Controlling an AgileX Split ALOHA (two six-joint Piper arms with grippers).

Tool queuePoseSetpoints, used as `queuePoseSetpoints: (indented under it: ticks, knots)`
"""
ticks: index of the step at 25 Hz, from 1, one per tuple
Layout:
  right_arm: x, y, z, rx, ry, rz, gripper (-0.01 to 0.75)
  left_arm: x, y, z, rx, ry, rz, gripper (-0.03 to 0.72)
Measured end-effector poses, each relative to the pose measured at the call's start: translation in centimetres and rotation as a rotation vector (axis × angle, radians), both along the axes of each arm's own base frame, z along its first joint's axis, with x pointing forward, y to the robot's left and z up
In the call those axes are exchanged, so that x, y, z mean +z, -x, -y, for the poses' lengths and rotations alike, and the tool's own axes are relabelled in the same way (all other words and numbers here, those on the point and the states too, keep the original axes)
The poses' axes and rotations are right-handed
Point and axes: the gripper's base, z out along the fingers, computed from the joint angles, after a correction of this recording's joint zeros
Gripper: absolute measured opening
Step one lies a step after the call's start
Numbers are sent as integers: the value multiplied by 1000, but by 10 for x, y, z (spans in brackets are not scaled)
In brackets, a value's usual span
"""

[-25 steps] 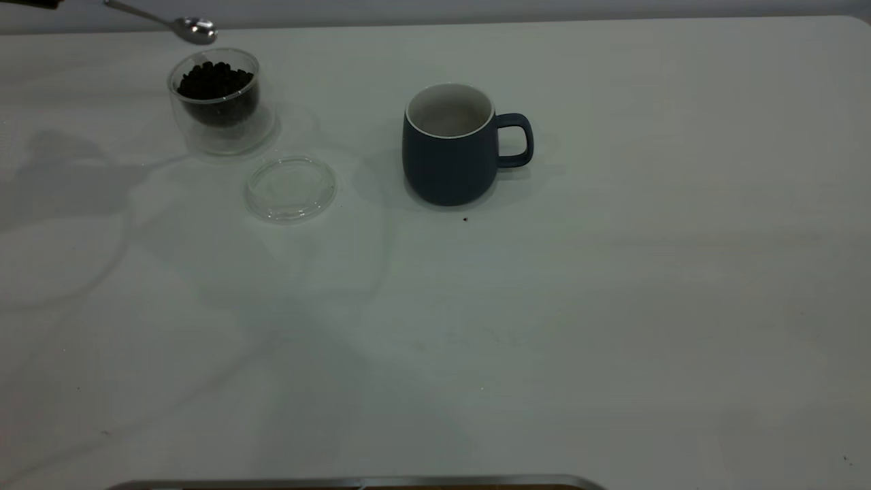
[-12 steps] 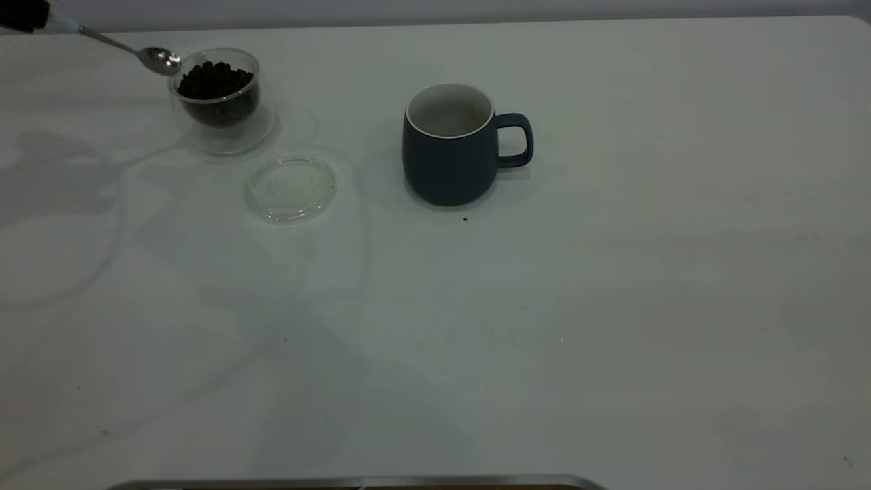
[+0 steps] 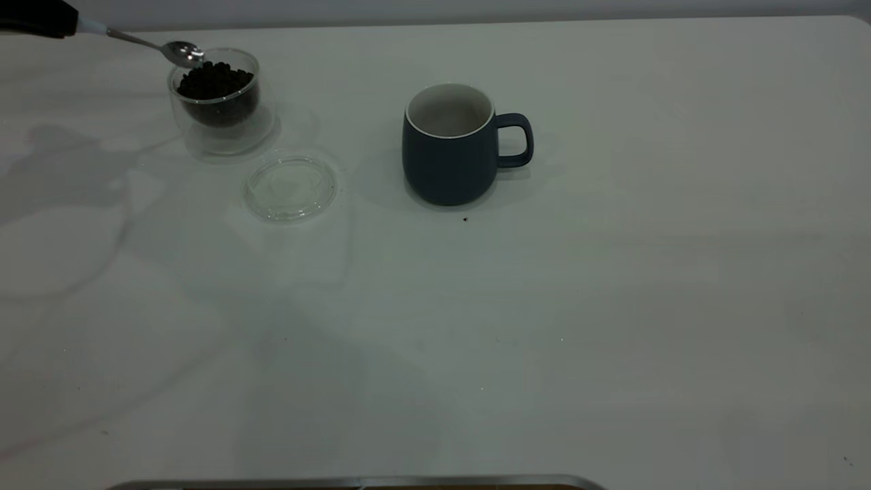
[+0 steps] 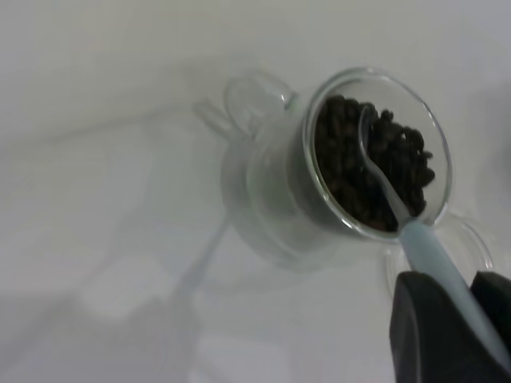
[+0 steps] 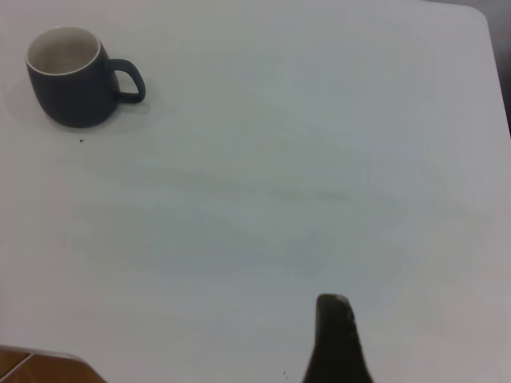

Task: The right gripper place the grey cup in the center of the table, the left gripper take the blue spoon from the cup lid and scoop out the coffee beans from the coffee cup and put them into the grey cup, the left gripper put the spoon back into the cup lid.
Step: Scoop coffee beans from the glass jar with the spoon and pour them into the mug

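One gripper at work: the left gripper (image 4: 447, 319) pinches the blue spoon (image 4: 431, 255), bowl held above the coffee beans (image 4: 367, 159); right gripper's state unclear.

No lettering, labels, brand marks or numbers could be read on the grey cup (image 3: 449, 146), the coffee cup (image 3: 219, 102), the cup lid (image 3: 291, 188), the blue spoon (image 3: 146, 45) or the table (image 3: 612, 306)
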Motion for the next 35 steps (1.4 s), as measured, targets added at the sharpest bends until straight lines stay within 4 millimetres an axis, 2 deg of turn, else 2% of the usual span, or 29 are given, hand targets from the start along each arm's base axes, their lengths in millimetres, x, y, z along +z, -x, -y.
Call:
queuePoseSetpoints:
  ticks: [11, 20, 35]
  knots:
    - [0, 0, 0, -1, -1, 0, 575, -27, -1, 4, -6, 15, -38, 132]
    - [0, 0, 0, 0, 0, 0, 575, -50, 0, 8, 56, 125, -124, 132]
    - [0, 0, 0, 0, 0, 0, 575, -51, -1, 9, 273, 300, -313, 132]
